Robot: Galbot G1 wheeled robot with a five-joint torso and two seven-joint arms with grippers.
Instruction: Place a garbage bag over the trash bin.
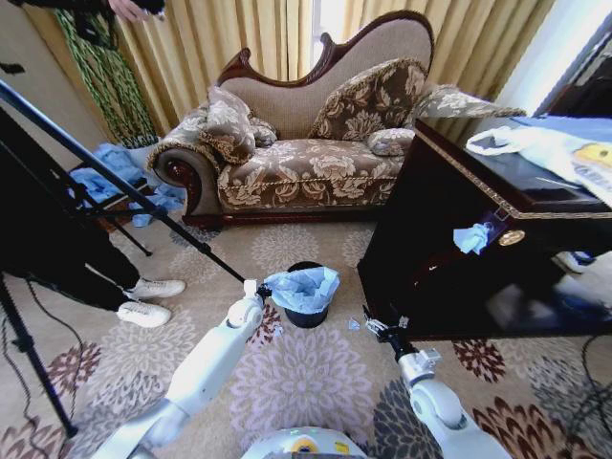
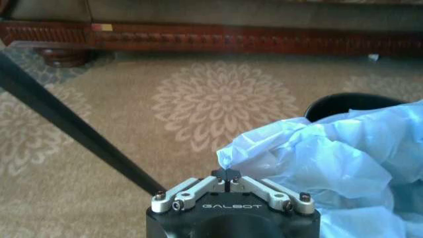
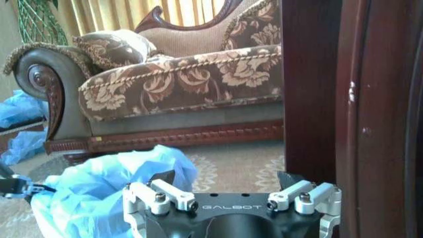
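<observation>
Left claw (image 2: pixel 227 174) pressed together beside garbage bag (image 2: pixel 343 153); right claw (image 3: pixel 227 179) spread.

The one word that can be read is "GALBOT", in pale capital letters on the black housing of the left pincer (image 2: pixel 227 174) in the left wrist view, just behind its linkage. The same word "GALBOT" stands on the black housing of the right pincer (image 3: pixel 227 181) in the right wrist view, between its two silver finger mounts. A small yellow and red tag on the sofa's wooden base rail (image 2: pixel 102 27) is too blurred to read.
</observation>
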